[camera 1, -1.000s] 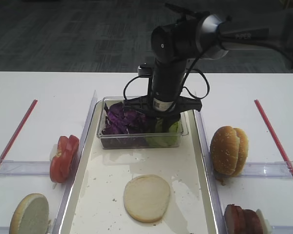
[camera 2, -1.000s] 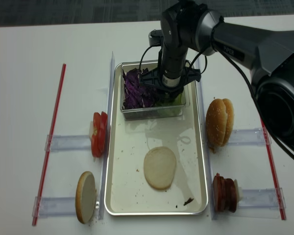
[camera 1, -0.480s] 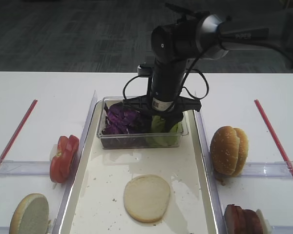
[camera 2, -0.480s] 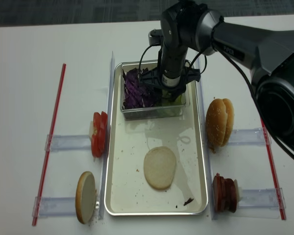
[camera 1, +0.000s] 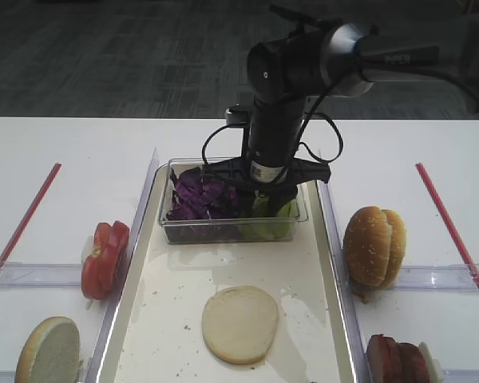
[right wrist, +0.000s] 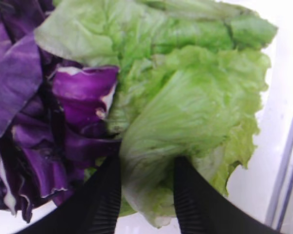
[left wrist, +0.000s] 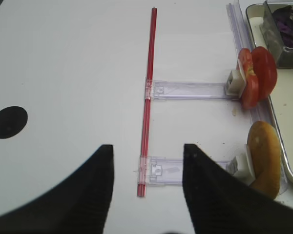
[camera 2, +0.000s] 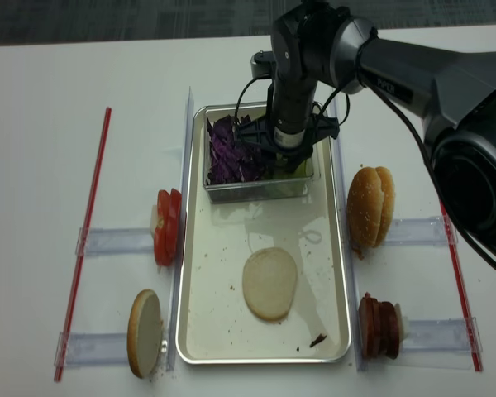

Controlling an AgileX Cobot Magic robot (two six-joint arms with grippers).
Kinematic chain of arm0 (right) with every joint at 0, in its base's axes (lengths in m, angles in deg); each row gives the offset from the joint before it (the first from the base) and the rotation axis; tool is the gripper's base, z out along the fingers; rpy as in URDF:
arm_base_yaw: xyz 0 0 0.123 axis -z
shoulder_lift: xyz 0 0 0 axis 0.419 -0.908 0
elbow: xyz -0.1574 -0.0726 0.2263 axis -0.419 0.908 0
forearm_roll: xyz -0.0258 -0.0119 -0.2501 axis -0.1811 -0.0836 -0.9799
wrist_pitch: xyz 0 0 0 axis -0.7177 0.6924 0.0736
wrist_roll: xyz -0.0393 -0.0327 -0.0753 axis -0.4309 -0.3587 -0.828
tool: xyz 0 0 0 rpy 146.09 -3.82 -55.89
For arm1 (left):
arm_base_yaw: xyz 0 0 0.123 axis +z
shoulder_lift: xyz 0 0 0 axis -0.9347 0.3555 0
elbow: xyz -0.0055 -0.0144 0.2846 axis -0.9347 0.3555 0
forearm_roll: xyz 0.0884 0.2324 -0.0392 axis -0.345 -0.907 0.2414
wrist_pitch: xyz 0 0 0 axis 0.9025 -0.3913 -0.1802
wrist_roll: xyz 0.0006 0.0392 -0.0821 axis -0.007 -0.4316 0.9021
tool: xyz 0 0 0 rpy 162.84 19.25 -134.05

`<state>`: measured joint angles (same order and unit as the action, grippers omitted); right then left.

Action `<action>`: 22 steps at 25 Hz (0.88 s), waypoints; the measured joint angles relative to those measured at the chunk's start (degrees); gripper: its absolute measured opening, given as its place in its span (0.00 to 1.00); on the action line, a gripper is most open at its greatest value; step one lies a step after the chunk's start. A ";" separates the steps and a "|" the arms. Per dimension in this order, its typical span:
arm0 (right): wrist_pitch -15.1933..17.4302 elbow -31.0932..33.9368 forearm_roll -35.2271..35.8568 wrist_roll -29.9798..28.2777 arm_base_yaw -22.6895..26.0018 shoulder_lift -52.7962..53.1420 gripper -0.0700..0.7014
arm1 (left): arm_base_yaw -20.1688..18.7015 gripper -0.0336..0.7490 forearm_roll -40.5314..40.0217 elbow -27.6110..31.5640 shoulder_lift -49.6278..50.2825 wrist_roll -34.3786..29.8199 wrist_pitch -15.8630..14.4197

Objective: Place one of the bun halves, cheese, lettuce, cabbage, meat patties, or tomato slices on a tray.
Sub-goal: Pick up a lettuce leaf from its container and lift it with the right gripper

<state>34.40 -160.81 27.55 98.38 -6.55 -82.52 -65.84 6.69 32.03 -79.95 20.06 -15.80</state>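
Note:
My right gripper (right wrist: 147, 195) points straight down into the clear tub (camera 1: 223, 231) at the tray's (camera 1: 329, 239) far end and is shut on the lettuce (right wrist: 185, 97), with a crinkled green leaf pinched between both fingers. Purple cabbage (right wrist: 24, 97) lies just left of it in the same tub. One bun half (camera 1: 240, 324) lies cut face up on the tray floor. My left gripper (left wrist: 146, 195) hangs open over bare table, left of the tomato slices (left wrist: 256, 75), holding nothing.
Clear rails flank the tray. Tomato slices (camera 1: 104, 257) and a bun half (camera 1: 49, 351) stand on edge at the left. Two bun halves (camera 1: 374, 246) and the meat patties (camera 1: 395, 359) stand at the right. Red strips (camera 2: 87, 240) mark both outer sides.
The right gripper has stayed down in the tub at the lettuce. The green leaves under it have shifted slightly. Nothing else has moved.

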 joint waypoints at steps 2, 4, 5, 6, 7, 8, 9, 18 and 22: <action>0.08 0.00 -0.09 0.00 0.00 0.00 0.47 | 0.00 0.43 0.00 0.00 0.00 0.00 0.00; 0.08 0.00 -0.14 0.00 0.00 0.00 0.45 | 0.00 0.43 0.00 0.00 0.00 0.00 0.00; 0.18 0.00 -0.14 0.00 0.00 -0.05 0.44 | 0.00 0.43 0.00 0.00 0.00 0.00 0.00; 0.22 0.00 -0.14 0.00 0.00 -0.05 0.42 | 0.00 0.43 0.00 0.00 0.00 0.00 0.00; 0.35 0.00 -0.23 0.00 0.00 -0.14 0.40 | 0.00 0.43 0.00 0.00 0.00 0.00 0.00; 0.35 0.00 -0.23 0.00 0.00 -0.18 0.39 | 0.00 0.43 0.00 0.00 0.00 0.00 0.00; 0.35 0.00 -0.34 0.00 0.00 -0.27 0.37 | 0.00 0.43 0.00 0.00 0.00 0.00 0.00; 0.35 0.00 -0.40 0.00 0.00 -0.70 0.30 | 0.00 0.43 0.00 0.00 0.00 0.00 0.00; 0.35 0.00 -0.30 0.00 0.00 -0.70 0.29 | 0.00 0.43 0.00 0.00 0.00 0.00 0.00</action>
<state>34.75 -160.81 27.25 98.38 -6.55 -83.22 -65.84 6.69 32.03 -79.95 20.06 -15.80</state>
